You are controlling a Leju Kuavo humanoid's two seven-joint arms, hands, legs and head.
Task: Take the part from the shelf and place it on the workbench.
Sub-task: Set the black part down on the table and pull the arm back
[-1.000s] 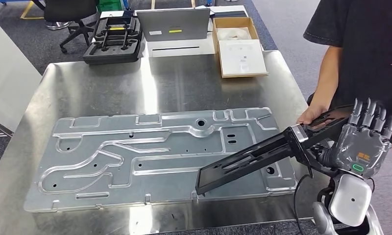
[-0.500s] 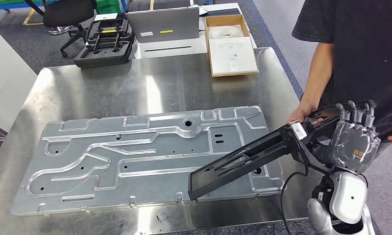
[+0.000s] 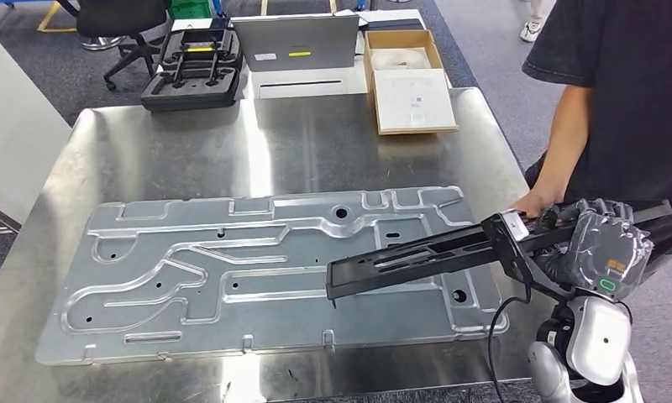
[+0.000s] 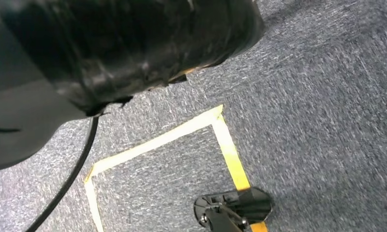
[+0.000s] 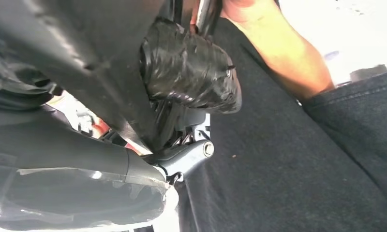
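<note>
The right hand [image 3: 606, 252] grips the black part [image 3: 417, 256] — fingers curled around its end. It hangs over the metal panel [image 3: 232, 269] on the desk [image 3: 190, 151]; a person's hand [image 3: 530, 203] touches it.

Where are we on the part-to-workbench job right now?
Done: the black part is off the shelf and at the workbench.
In hand: the right hand grips one end, holding it tilted above the stamped metal panel; a person's hand is at that end too.
Left: lower the part onto the bench and let go. It is not yet resting there.
</note>
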